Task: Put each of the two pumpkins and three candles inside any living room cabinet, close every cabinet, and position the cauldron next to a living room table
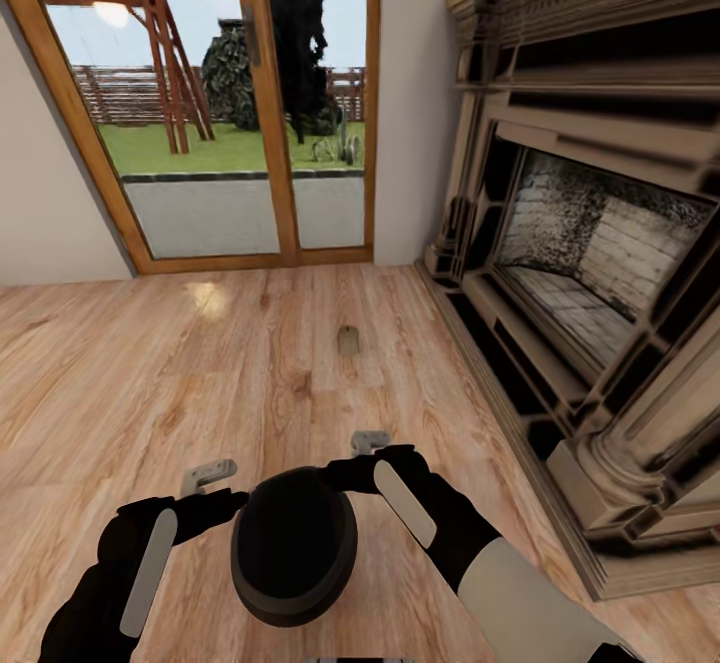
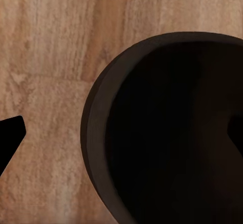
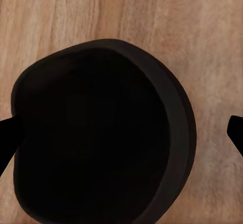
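Cauldron held between two arms above a wooden floor

Both black arms are reaching forward, with the dark round cauldron (image 1: pixel 293 546) sitting between them, near the bottom of the head view. The left gripper (image 1: pixel 208 476) is lying beside the cauldron's left rim, and the right gripper (image 1: pixel 368 441) beside its upper right rim. Each wrist view is looking down into the black bowl, with fingers spread wide at either side; whether they are touching the rim cannot be told. One small tan candle (image 1: pixel 348 341) is lying on the floor (image 1: pixel 150 373) ahead, well apart. A stone fireplace (image 1: pixel 590 243) is standing to the right, and glass doors (image 1: pixel 230 103) are showing a garden.
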`<state>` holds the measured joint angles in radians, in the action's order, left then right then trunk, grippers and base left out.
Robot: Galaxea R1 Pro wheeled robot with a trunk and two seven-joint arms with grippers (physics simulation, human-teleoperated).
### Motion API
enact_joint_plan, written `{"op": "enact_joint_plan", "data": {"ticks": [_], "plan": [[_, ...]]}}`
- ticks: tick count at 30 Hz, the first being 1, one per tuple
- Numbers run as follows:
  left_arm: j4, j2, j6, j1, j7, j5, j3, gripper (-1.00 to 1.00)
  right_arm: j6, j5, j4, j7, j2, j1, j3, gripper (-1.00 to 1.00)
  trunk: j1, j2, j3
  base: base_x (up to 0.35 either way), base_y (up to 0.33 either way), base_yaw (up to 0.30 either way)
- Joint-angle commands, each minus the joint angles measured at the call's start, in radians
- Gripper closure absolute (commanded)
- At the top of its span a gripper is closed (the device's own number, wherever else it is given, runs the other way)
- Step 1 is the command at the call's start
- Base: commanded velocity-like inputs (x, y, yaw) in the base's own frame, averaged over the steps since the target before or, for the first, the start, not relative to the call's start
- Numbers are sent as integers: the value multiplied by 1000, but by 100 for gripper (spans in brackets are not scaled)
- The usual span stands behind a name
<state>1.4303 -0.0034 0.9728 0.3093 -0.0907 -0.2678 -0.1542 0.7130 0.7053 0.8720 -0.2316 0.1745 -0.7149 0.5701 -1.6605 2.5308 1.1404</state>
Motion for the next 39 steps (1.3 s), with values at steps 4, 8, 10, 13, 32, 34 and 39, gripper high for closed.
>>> {"op": "enact_joint_plan", "data": {"ticks": [4, 8, 10, 13, 32, 34, 39], "plan": [[0, -2, 4, 1, -7, -11, 2, -100, 2, 10, 23, -9, 0, 0, 3, -100, -2, 1, 16, 0, 0, 0], [0, -3, 4, 1, -5, -11, 4, -100, 2, 10, 33, -9, 0, -1, 3, -100, -3, 2, 32, 0, 0, 0], [0, -3, 4, 1, -4, -11, 4, -100, 2, 10, 33, -8, 0, -1, 4, -100, -4, 3, 40, 0, 0, 0], [0, -3, 4, 1, -3, -11, 5, -100, 2, 10, 33, -8, 0, -1, 4, -100, -6, 3, 51, 0, 0, 0], [-1, -3, 3, 1, -3, -11, 5, -100, 2, 10, 25, -7, 0, -1, 4, -100, -14, 8, 125, 0, 0, 0], [-1, -3, 3, 1, -3, -12, 5, -100, 1, 10, 24, -6, 0, 0, 4, -100, -15, 8, 132, 0, 0, 0], [-1, -3, 3, 1, -3, -11, 5, -100, 0, 9, 25, -7, 0, -1, 4, -100, -17, 10, 152, 0, 0, 0]]}}
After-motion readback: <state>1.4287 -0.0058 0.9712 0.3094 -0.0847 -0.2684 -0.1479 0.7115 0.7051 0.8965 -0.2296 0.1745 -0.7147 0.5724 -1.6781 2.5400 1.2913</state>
